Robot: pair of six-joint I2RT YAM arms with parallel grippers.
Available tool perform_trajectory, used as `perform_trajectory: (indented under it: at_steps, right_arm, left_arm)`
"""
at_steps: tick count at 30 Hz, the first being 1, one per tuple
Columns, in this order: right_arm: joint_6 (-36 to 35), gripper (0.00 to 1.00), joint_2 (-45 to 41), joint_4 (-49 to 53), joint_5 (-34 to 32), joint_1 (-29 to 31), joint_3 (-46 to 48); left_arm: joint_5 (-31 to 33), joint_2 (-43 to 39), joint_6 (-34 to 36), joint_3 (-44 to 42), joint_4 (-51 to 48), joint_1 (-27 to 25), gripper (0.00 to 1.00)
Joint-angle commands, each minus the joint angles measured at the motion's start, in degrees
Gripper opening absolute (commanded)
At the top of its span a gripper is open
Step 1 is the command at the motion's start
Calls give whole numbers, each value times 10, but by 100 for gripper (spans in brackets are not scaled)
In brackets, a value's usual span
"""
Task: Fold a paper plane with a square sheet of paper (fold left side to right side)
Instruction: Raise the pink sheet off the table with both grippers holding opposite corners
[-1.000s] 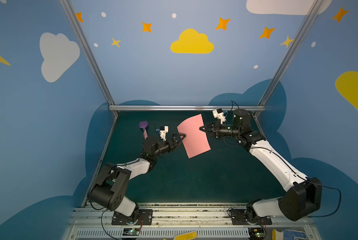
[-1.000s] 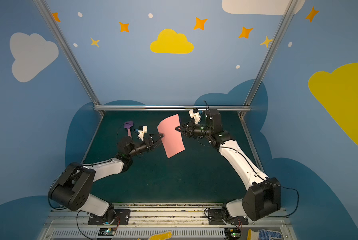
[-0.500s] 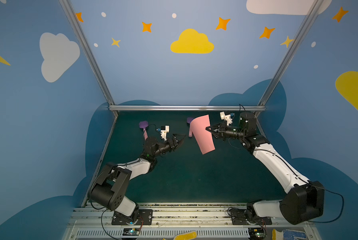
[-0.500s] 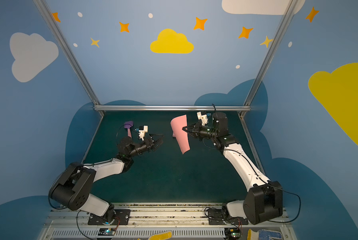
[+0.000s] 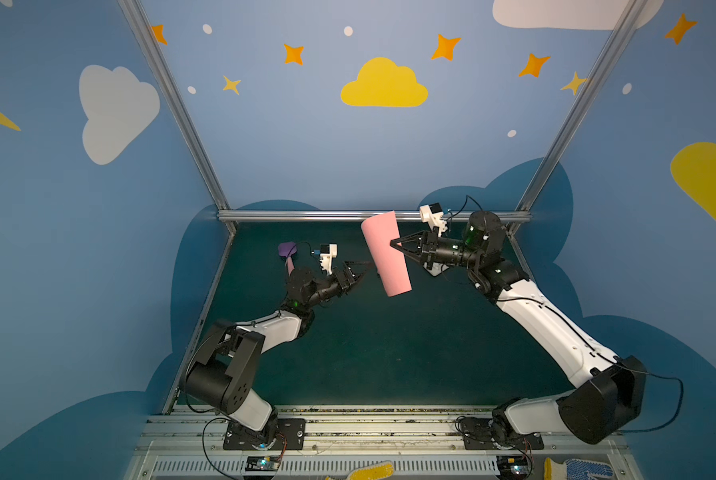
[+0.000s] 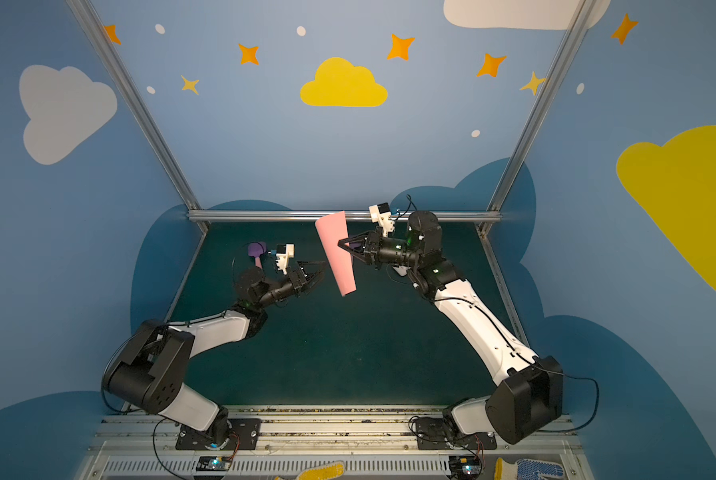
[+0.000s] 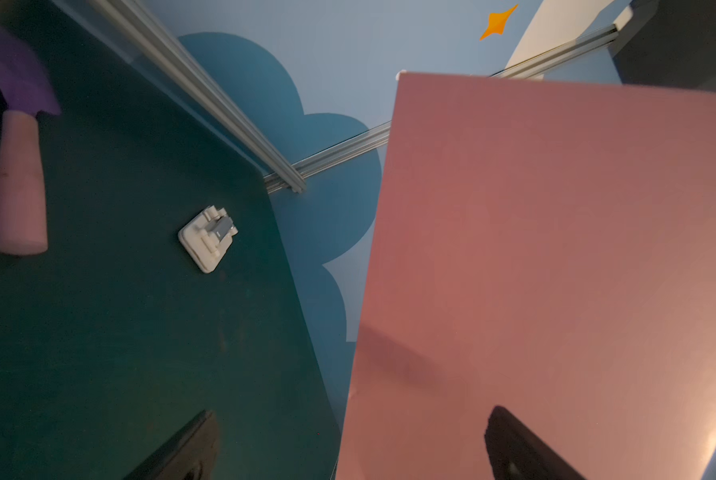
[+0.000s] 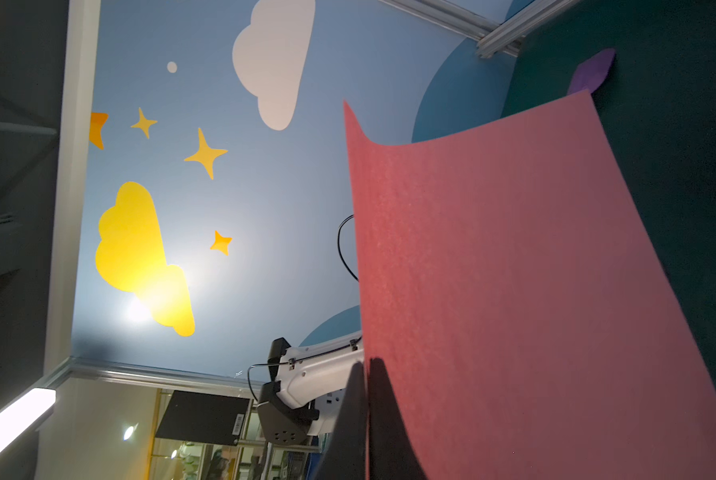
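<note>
1. Progress: I judge the task barely begun. The square sheet of paper [image 5: 385, 253] is lifted clear of the table [image 5: 389, 357], hanging edge-down and slightly curled, toward 12 o'clock over the mat in both top views. I can make out no sharp crease in it and no dart shape anywhere, so the left-to-right fold and all later folds are yet to do.
2. Right fingers [image 5: 406, 252]: closed tight on the sheet's edge at its 3 o'clock side. They alone carry the paper.
3. Left fingers [image 7: 514, 449]: spread fully wide and holding nothing. They sit at the sheet's 9 o'clock side, just beside its free edge. In the left wrist view that edge runs between the two fingers, but I cannot tell whether either touches the paper.
4. Elsewhere: a purple spatula [image 5: 286, 251] lies at 10 o'clock on the table, and a small white block [image 7: 208, 239] lies apart from it; neither is touched.
</note>
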State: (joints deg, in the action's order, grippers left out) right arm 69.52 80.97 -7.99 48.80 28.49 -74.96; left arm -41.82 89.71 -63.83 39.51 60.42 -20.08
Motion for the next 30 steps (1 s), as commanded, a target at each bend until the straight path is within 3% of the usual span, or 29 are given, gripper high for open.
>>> perform_trajectory:
  at_steps: [1,11,21,30]
  right_arm:
    - [59,0,18,-88,-11,5,-17]
    - [128,0,31,-189,-34,-9,29]
    - [120,0,26,-174,-20,-28,29]
    - [88,0,-19,-144,-12,-72,105]
  left_arm:
    - [-11,-5,-29,12,93,13,100]
    - [-18,23,-127,45,196,32,100]
    - [-28,24,-158,61,196,31,100]
    - [-8,-15,-188,68,196,39,100]
